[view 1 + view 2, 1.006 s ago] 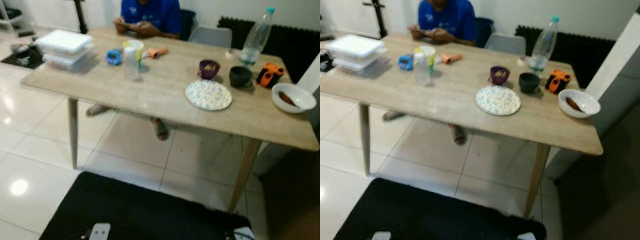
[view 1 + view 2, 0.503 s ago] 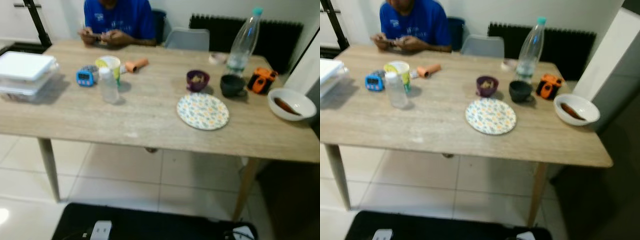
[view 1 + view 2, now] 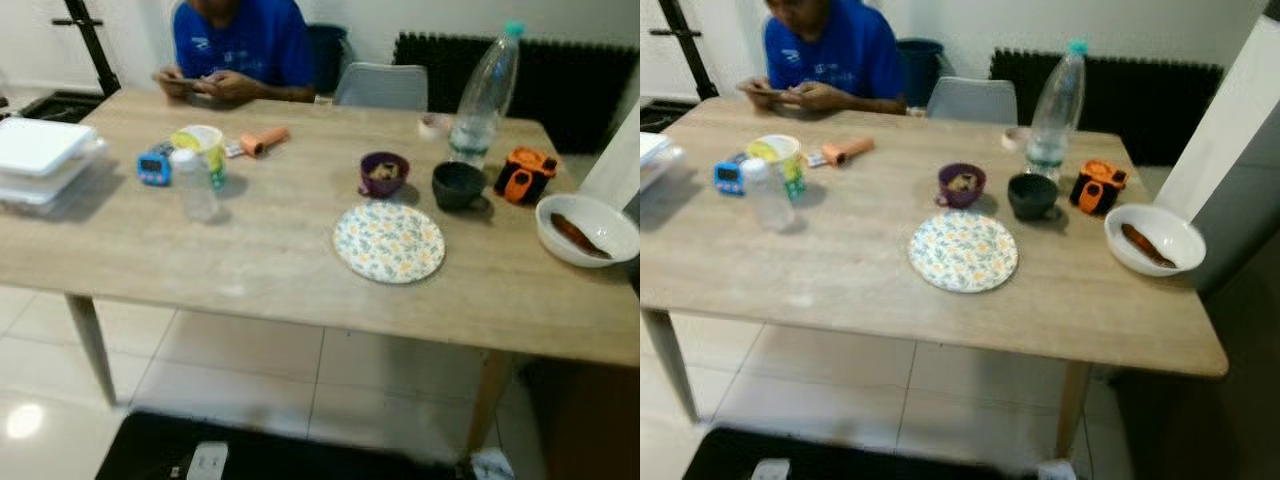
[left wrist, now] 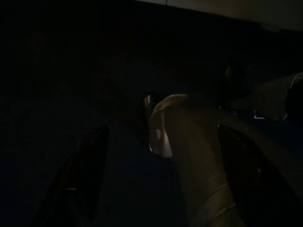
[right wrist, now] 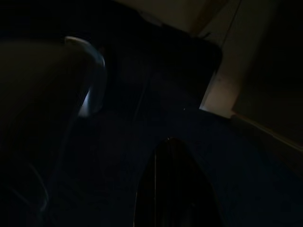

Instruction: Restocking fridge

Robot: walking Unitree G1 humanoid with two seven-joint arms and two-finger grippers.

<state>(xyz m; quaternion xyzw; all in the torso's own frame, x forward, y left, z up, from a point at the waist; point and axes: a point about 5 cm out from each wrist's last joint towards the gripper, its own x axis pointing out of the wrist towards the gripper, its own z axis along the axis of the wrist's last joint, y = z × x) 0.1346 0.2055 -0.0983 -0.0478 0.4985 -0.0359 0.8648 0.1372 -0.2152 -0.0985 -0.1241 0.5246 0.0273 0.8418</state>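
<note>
Basically both wrist cams near-black, so L and R end effector state: can't tell. Left wrist view shows a pale curved shape, no ID possible.

Head cam: wooden worktop (image 3: 300, 270) w/ stock spread out. Floral plate (image 3: 389, 242) near front-centre. Just behind it: purple bowl (image 3: 384, 173) and dark mug (image 3: 458, 185), side by side. Clear water bottle (image 3: 484, 96) upright behind mug; orange toy car (image 3: 524, 174) right of mug. White bowl (image 3: 588, 228) w/ food at right edge. Left half: small clear bottle (image 3: 194, 184) touching/overlapping yellow cup (image 3: 203, 150), blue timer (image 3: 154, 167) beside them, stacked white containers (image 3: 40, 165) at far left. Person in blue shirt (image 3: 240, 50) seated at far side.
</note>
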